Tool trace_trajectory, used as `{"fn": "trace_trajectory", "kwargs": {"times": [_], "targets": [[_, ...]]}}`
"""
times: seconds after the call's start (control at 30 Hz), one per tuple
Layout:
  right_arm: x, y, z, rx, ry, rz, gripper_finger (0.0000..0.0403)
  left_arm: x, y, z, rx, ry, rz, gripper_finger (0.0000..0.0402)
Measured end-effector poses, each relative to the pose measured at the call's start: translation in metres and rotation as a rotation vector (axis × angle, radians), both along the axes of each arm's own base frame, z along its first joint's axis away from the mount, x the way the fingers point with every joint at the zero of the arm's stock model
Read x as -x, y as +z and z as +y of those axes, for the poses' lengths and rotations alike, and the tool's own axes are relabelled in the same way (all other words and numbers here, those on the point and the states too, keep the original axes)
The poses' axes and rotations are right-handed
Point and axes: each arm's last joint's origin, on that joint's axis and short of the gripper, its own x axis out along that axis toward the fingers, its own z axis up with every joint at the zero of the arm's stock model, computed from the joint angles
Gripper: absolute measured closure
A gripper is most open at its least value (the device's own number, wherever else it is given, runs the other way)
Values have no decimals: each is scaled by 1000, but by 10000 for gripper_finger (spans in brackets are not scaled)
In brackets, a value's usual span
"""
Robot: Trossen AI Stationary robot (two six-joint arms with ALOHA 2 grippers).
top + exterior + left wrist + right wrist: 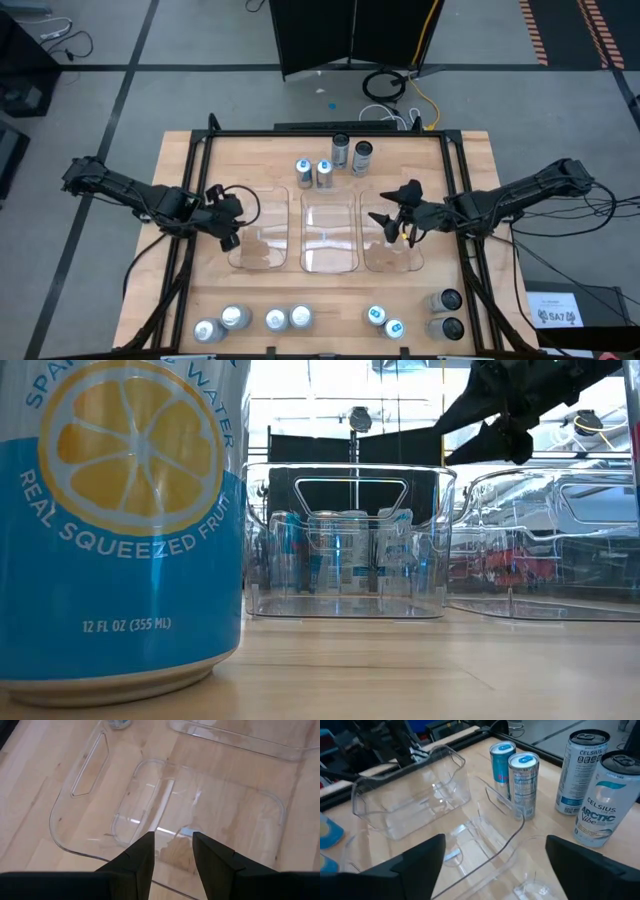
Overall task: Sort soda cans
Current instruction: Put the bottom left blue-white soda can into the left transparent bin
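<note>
Three clear bins stand in a row mid-table: left (258,238), middle (329,235), right (392,252). My left gripper (228,228) hovers over the left bin (170,805), open, with nothing between its fingers. My right gripper (395,215) hangs over the right bin, wide open and empty (492,852); it also shows at the top of the low view (500,420). The soda cans stand upright on their bases. Two blue-topped cans (515,775) and two dark-topped Celsius cans (595,785) are at the far side. Several more (300,320) line the near edge.
A large lemon sparkling-water can (120,520) fills the low view's left. Black frame rails (460,170) run along the table's sides and far edge. Bare wood (330,290) lies between the bins and the near row of cans.
</note>
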Motion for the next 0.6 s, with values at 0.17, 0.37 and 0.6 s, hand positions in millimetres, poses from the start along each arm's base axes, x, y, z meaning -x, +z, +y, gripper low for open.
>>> {"fn": "trace_trajectory", "kwargs": {"times": [0.17,0.37,0.6], "targets": [[-7,-10,2,4,-6,47,42,0,0,0,-1,0,0,257],[-17,-28,6,24,-4,129,41,0,0,0,-4,1,0,257],[-26,-45,10,5,51,218,41,-3,1,-1,36,63,-49,257]]}}
